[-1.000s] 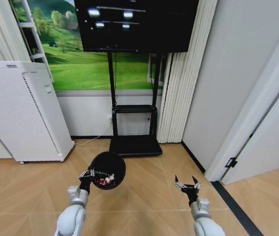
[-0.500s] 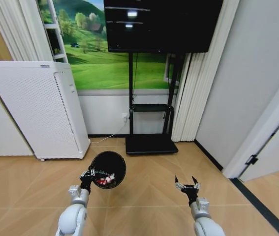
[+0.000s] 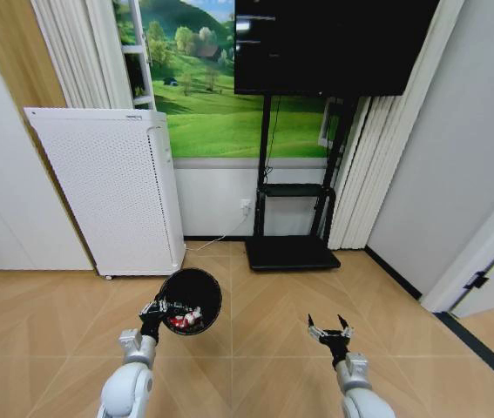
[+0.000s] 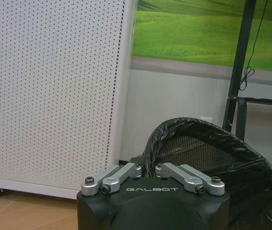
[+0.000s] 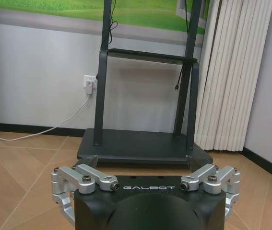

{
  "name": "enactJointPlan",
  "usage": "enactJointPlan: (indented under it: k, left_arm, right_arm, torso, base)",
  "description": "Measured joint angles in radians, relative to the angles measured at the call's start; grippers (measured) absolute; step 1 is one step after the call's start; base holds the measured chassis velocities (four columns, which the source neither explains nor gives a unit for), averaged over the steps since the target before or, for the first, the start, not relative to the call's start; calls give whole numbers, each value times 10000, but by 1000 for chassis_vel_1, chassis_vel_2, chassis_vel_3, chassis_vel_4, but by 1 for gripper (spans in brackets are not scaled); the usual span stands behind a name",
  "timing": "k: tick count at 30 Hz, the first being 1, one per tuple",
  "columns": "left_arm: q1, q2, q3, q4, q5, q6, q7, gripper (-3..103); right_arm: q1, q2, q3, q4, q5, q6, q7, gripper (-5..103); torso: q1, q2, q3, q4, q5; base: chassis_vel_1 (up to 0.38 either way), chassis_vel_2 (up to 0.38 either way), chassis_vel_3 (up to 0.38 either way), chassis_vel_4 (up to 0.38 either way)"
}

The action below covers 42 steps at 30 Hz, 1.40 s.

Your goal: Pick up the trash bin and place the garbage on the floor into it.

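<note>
The trash bin [image 3: 191,297] is a small black round wastebasket with a black liner, held up off the floor in front of me at lower left. My left gripper [image 3: 154,309] is shut on its near rim. The left wrist view shows the same gripper [image 4: 147,170] pinching the rim of the trash bin [image 4: 212,153]. Red-and-white garbage [image 3: 184,320] lies inside the bin. My right gripper [image 3: 328,329] hovers open at lower right above bare floor, with nothing between its fingers; the right wrist view shows this gripper [image 5: 147,211] spread wide.
A tall white perforated appliance [image 3: 111,187] stands against the wall at left. A black TV stand [image 3: 290,248] with a screen above is straight ahead, its base [image 5: 143,146] on the wooden floor. White vertical blinds [image 3: 364,174] and a wall close the right side.
The whole scene has slid to the right in the head view, so the camera has turned left. Both grippers and the bin keep their places relative to me.
</note>
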State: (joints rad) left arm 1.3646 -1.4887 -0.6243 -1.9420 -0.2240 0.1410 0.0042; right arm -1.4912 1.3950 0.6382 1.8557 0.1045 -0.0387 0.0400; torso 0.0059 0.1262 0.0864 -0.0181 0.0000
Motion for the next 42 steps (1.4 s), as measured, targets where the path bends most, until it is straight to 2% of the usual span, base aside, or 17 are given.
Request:
enactJointPlan:
  k: [26,35,37,39,40,41,42]
  left_arm:
    - [-33,-3,-79,165,-166,-122,107,7]
    - [-77,-72,-31,222,-88,-123,65,7]
    - [19,-188,42,244,-24,-71,-252,7]
    - [58,-244,63,257,6,-34,-438,7]
    - [141,-390,94,289,53,126,-1081,7]
    - [141,-390,94,289,53,126,-1081,7]
    - [176,-462,100,335,48,169,-1476,7]
  right_arm:
    - [-67,153,-21,24,-146,-23,-66,100]
    - [-67,75,-8,-158,-106,306,-64,100]
    - [-31,58,-10,-338,-110,688,-94,100]
    - [-29,48,-11,-373,-98,742,-109,100]
    - [-21,31,-11,-427,-27,792,-127,100]
    - [-21,31,-11,-427,-27,792,-127,100]
    - [-9,21,-10,-455,0,810,-130,100]
  torso:
    - [3,1,2,0,1]
    - [1,2,-1,-1,1]
    - [-2,3,-2,0,2]
    - [-2,2,-2,1,2]
    - [-2,2,-3,-2,1]
    - [-2,2,-3,-2,1]
    - [-2,2,-2,-1,1]
  base:
    - [8,-45,-15,29]
    - [162,-152,-159,150]
    - [136,-147,-128,153]
    - [115,-109,-106,118]
    - [44,-55,-66,23]
    - [44,-55,-66,23]
    - [0,0,0,0]
